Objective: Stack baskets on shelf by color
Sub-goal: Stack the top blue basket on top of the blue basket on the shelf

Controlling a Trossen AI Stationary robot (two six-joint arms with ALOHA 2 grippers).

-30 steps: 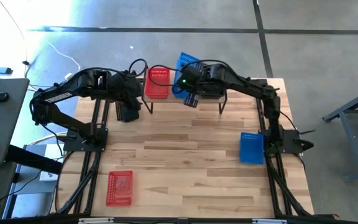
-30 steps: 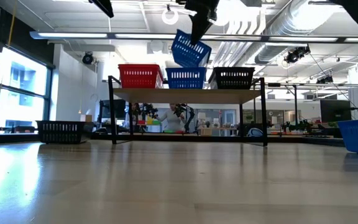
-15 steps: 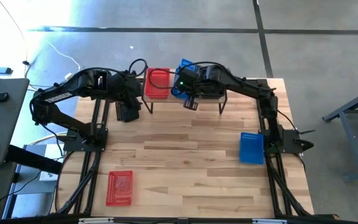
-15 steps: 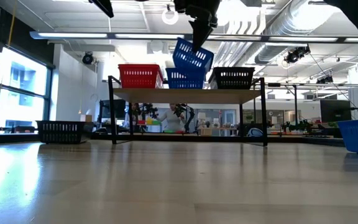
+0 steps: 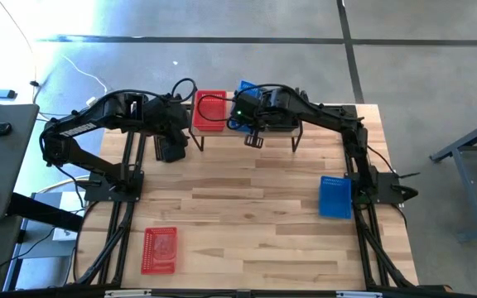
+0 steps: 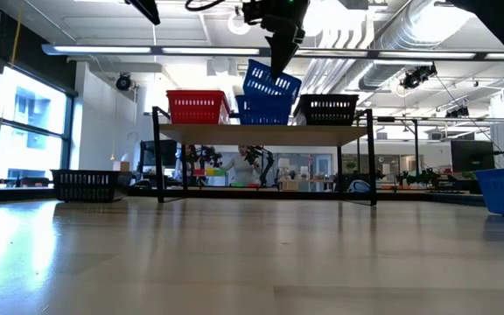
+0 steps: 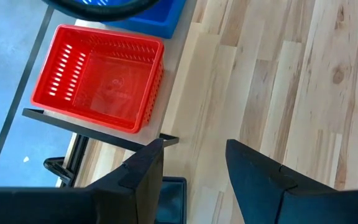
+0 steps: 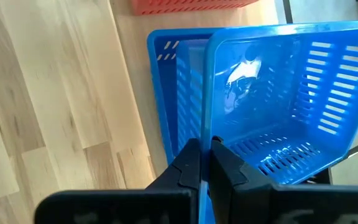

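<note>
Pinching the near rim of a tilted blue basket (image 8: 272, 99), the right gripper (image 8: 205, 163) has its two fingers clenched tight on the thin plastic wall. That basket hangs at a slant, its lower end dipping into a second blue basket (image 8: 166, 93) that stands on the shelf (image 6: 265, 134). In the low view the tilted one leans with its high corner toward the gripper, and its bottom is already partly inside the lower basket.

On the shelf, a red basket (image 6: 197, 107) sits at one end, the blue pair in the middle, and a black basket (image 6: 329, 108) at the other end, all close beside one another.

The left gripper (image 7: 194, 165) hovers over the table just in front of the shelf's red end, fingers spread apart with nothing between them; off to its side lies the red basket on the shelf.

Farther out on the table (image 5: 247, 215), a lone blue basket (image 5: 334, 196) lies near the right arm's base, a lone red basket (image 5: 159, 249) near the front left corner, and another black basket (image 6: 87, 185) stands beyond the shelf's left end in the low view.
</note>
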